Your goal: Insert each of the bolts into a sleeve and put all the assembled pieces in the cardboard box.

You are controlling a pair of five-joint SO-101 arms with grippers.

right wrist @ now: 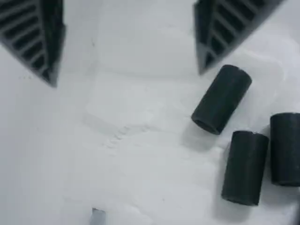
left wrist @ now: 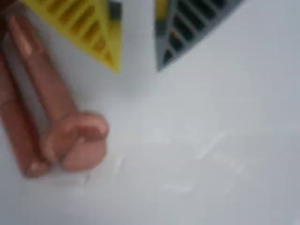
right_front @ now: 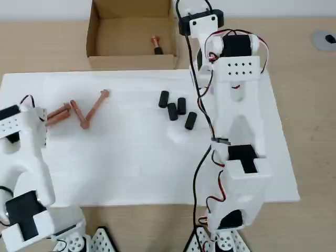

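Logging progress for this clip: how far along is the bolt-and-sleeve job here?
Done: one assembled piece lies in the cardboard box. In hand: nothing; the left pincer is open near loose bolts, the right pincer open near sleeves. Left: four sleeves and the bolts, all unjoined.

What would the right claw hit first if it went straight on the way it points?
The right claw would probably meet bare white sheet first; the nearest black sleeve lies just off one fingertip and might get clipped, depth unclear.
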